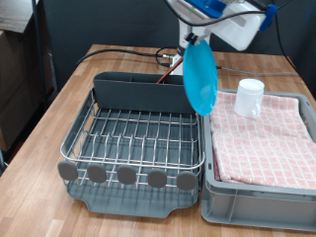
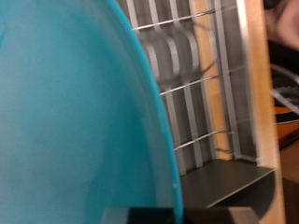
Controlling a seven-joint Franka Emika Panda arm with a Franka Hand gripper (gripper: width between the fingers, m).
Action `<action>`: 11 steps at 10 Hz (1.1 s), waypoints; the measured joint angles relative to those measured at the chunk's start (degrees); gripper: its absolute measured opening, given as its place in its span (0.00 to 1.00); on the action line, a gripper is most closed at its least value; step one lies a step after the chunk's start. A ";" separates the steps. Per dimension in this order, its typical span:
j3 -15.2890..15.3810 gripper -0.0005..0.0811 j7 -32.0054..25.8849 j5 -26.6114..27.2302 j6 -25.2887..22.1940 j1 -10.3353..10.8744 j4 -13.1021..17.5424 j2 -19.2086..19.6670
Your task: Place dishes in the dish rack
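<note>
Grey discs (image 1: pixel 126 176) along the rack's (image 1: pixel 138 133) front edge lie nearest the exterior camera; behind them runs the silver wire grid on its dark tray, with the caddy (image 1: pixel 138 91) across the far side; nothing shows on the wires yet. Crate (image 1: pixel 262 183) and its pink cloth (image 1: pixel 267 143) sit touching the rack on the exterior view's right. Above the seam between rack and crate hangs the plate (image 1: pixel 200 77), on edge and nearly vertical, its lower rim clear of the wires; the gripper (image 1: pixel 197 38) has it by the upper rim, the jaws closed onto that rim, though the fingers themselves are mostly masked by the white wrist housing. In the wrist view the plate (image 2: pixel 75 112) fills most of the picture, with the wires (image 2: pixel 192 89) and wooden table (image 2: pixel 257 93) beyond it. To set it well, I judge the plate should stay upright and square to the wire slots, its lower rim brought over a gap between two wires, not onto a wire top; a tilt could let it slide flat. Mug (image 1: pixel 250 97) stands on the cloth, just beside the plate, close enough that a swing that way might clip it. No spoon is visible.
</note>
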 joint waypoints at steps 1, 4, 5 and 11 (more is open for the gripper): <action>-1.23 0.03 -3.07 -2.58 1.13 -0.74 0.08 -0.18; -6.02 0.03 -15.37 -5.15 11.06 -2.43 -1.35 -1.01; -5.77 0.03 -13.88 -5.11 9.75 -2.43 -1.26 -0.95; -8.67 0.03 -15.08 -15.84 9.33 -4.73 -1.59 -0.99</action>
